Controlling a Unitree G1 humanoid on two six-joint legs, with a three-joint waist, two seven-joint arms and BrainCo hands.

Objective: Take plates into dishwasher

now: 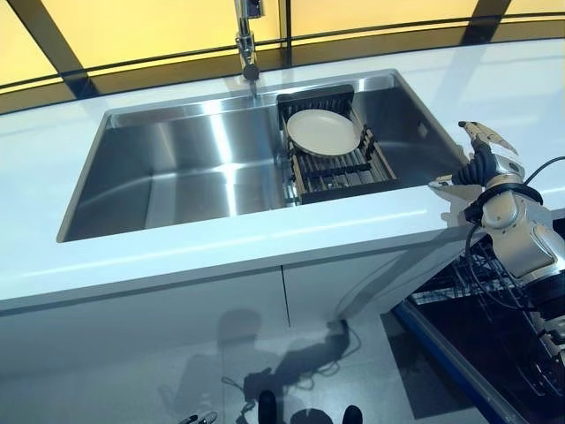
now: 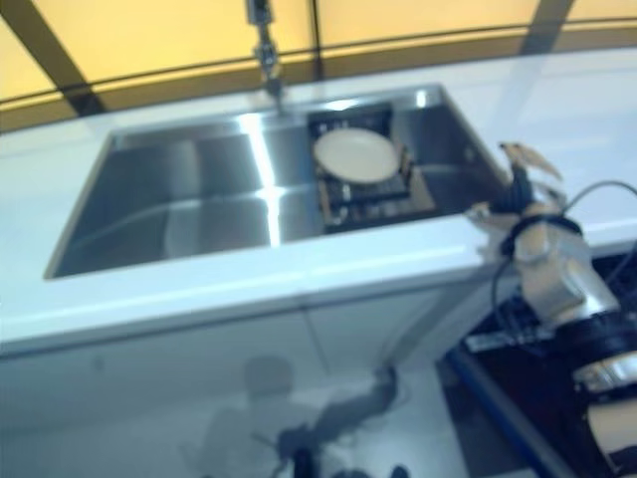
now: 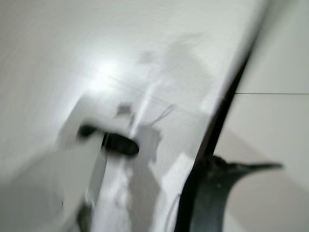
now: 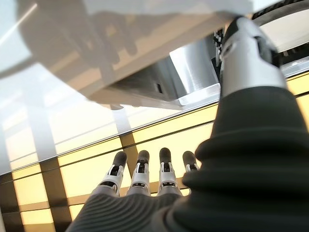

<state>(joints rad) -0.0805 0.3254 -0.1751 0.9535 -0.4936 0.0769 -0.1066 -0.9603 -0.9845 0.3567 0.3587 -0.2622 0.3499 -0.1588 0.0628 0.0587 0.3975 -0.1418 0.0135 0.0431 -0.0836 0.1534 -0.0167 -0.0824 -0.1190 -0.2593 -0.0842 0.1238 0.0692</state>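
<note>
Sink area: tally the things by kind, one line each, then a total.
Plate: 1
Rack: 1
Faucet: 1
Sink: 1
Total: 4

one plate (image 1: 323, 132), one rack (image 1: 340, 168), one sink (image 1: 177, 168), one faucet (image 1: 248, 40).

The right hand (image 1: 481, 163) has silver fingers (image 4: 140, 174) with dark rounded tips, set in a row. Behind the fingers sits a dark ribbed cover, then a silver-grey forearm looped with black cables.
</note>
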